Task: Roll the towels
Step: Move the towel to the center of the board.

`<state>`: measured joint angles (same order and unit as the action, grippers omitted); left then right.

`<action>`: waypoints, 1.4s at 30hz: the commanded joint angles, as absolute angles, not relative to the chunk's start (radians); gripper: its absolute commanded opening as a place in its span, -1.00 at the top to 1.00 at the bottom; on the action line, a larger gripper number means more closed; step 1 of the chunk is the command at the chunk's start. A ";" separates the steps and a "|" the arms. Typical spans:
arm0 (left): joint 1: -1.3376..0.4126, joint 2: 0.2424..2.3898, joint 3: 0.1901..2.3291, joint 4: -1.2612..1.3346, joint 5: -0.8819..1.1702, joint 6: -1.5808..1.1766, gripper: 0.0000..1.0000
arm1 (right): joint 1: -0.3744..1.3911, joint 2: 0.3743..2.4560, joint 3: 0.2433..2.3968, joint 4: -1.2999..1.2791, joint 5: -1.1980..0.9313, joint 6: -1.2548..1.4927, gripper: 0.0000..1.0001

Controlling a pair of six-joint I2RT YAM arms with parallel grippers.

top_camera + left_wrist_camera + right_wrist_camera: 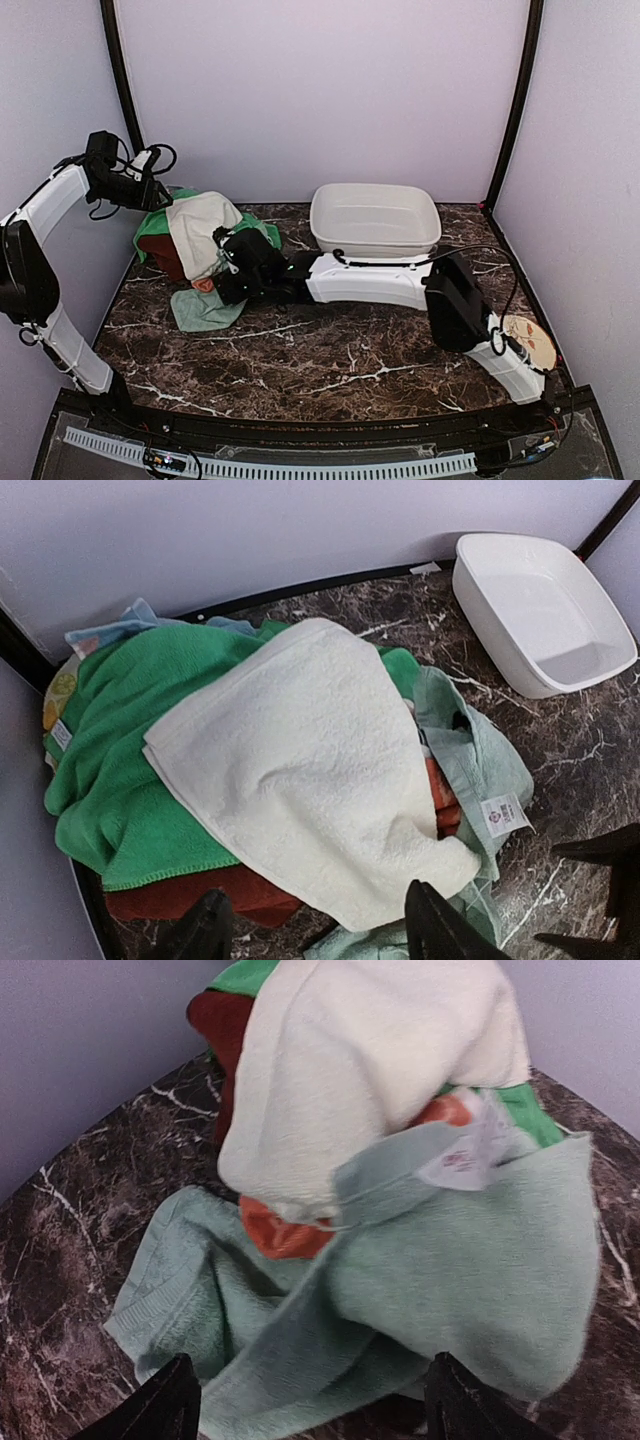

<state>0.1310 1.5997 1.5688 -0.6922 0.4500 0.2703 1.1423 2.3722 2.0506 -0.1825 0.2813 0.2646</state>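
Towels [205, 250] lie heaped at the marble table's [330, 360] far-left corner. We see the cream towel [300, 770] draped over bright green [130, 750] and orange [275, 1235] ones, with the sage-green towel [450, 1280] spilling forward. The left gripper [315, 905] above the heap and the right gripper [310, 1370] at the sage-green towel both stand spread, grasping nothing.

Top cam overhead, wrist cams close, all share towels [200, 235]

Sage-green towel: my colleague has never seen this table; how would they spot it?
On the dark marble table, look left of the white basin to the heap of towels. The sage-green towel spills from the heap's near edge onto the marble. Unlike the bright green towel and cream-white towel, it is pale, with a white label.
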 commanded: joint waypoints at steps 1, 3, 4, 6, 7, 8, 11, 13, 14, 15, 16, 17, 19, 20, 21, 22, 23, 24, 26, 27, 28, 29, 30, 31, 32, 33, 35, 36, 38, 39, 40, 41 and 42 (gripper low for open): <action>0.144 1.561 1.528 -0.777 0.479 0.329 -0.23 | 1.210 2.558 2.331 -0.315 0.305 0.266 -0.56; 0.153 1.554 1.526 -0.792 0.489 0.337 -0.23 | 1.211 2.599 2.335 -0.300 0.300 0.280 -0.55; 0.153 1.549 1.526 -0.798 0.493 0.339 -0.24 | 1.210 2.605 2.311 -0.278 0.295 0.289 -0.54; 0.154 1.540 1.528 -0.805 0.490 0.346 -0.23 | 1.212 2.606 2.250 -0.235 0.281 0.316 -0.51; 0.153 1.534 1.526 -0.807 0.488 0.350 -0.23 | 1.211 2.610 2.232 -0.218 0.278 0.325 -0.45; 0.154 1.529 1.525 -0.807 0.483 0.354 -0.24 | 1.210 2.616 2.226 -0.210 0.281 0.333 -0.28; 0.154 1.513 1.513 -0.802 0.463 0.365 -0.23 | 1.208 2.615 2.227 -0.206 0.308 0.348 0.62; 0.154 1.500 1.499 -0.797 0.448 0.373 -0.24 | 1.207 2.565 2.170 -0.165 0.326 0.341 1.00; 0.153 1.497 1.493 -0.796 0.444 0.378 -0.23 | 1.203 2.526 2.121 -0.136 0.336 0.339 1.00; 0.153 1.494 1.487 -0.797 0.443 0.381 -0.24 | 1.199 2.483 2.066 -0.090 0.342 0.339 1.00; 0.154 1.489 1.481 -0.798 0.442 0.385 -0.23 | 1.192 2.437 2.010 -0.058 0.342 0.344 1.00; 0.153 1.485 1.477 -0.798 0.444 0.386 -0.23 | 1.183 2.389 1.951 -0.025 0.340 0.353 1.00; 0.154 1.475 1.464 -0.798 0.450 0.391 -0.23 | 1.171 2.298 1.844 0.009 0.342 0.371 1.00; 0.154 1.471 1.459 -0.799 0.455 0.392 -0.23 | 1.165 2.251 1.787 0.023 0.347 0.379 1.00; 0.153 1.468 1.455 -0.801 0.461 0.395 -0.23 | 1.164 2.205 1.726 0.035 0.352 0.384 1.00; 0.153 1.466 1.454 -0.802 0.464 0.398 -0.23 | 1.164 2.134 1.661 0.050 0.353 0.385 1.00; 0.152 1.465 1.452 -0.804 0.469 0.398 -0.23 | 1.164 2.077 1.592 0.062 0.351 0.394 1.00; 0.153 1.466 1.453 -0.809 0.476 0.401 -0.22 | 1.165 2.025 1.515 0.073 0.343 0.406 1.00; 0.149 1.466 1.452 -0.823 0.499 0.411 -0.22 | 1.169 1.916 1.367 0.083 0.325 0.446 1.00; 0.142 1.465 1.450 -0.829 0.506 0.418 -0.22 | 1.171 1.859 1.290 0.081 0.314 0.467 1.00; 0.132 1.463 1.447 -0.832 0.508 0.427 -0.22 | 1.173 1.805 1.196 0.071 0.311 0.500 1.00; 0.119 1.459 1.443 -0.834 0.510 0.435 -0.22 | 1.176 1.752 1.120 0.055 0.312 0.533 1.00; 0.102 1.456 1.437 -0.834 0.507 0.446 -0.22 | 1.180 1.698 1.042 0.043 0.316 0.565 1.00; 0.078 1.453 1.434 -0.835 0.499 0.452 -0.23 | 1.187 1.647 0.977 0.030 0.325 0.604 1.00; 0.052 1.452 1.431 -0.838 0.493 0.462 -0.22 | 1.190 1.591 0.909 0.009 0.336 0.643 1.00; 0.024 1.455 1.433 -0.843 0.491 0.467 -0.23 | 1.194 1.530 0.850 -0.003 0.340 0.678 1.00; -0.032 1.468 1.440 -0.853 0.496 0.470 -0.23 | 1.199 1.431 0.743 -0.034 0.356 0.744 1.00; -0.062 1.478 1.444 -0.856 0.495 0.468 -0.23 | 1.199 1.387 0.704 -0.065 0.371 0.777 1.00; -0.125 1.501 1.448 -0.853 0.485 0.468 -0.22 | 1.199 1.305 0.649 -0.127 0.399 0.837 1.00; -0.160 1.513 1.449 -0.848 0.475 0.471 -0.22 | 1.198 1.272 0.628 -0.153 0.408 0.861 0.72; -0.194 1.527 1.449 -0.840 0.462 0.474 -0.22 | 1.196 1.242 0.616 -0.183 0.422 0.882 0.37; -0.233 1.543 1.449 -0.833 0.446 0.479 -0.22 | 1.191 1.220 0.613 -0.216 0.440 0.903 0.16; -0.269 1.560 1.450 -0.824 0.420 0.483 -0.22 | 1.187 1.201 0.613 -0.248 0.456 0.918 0.06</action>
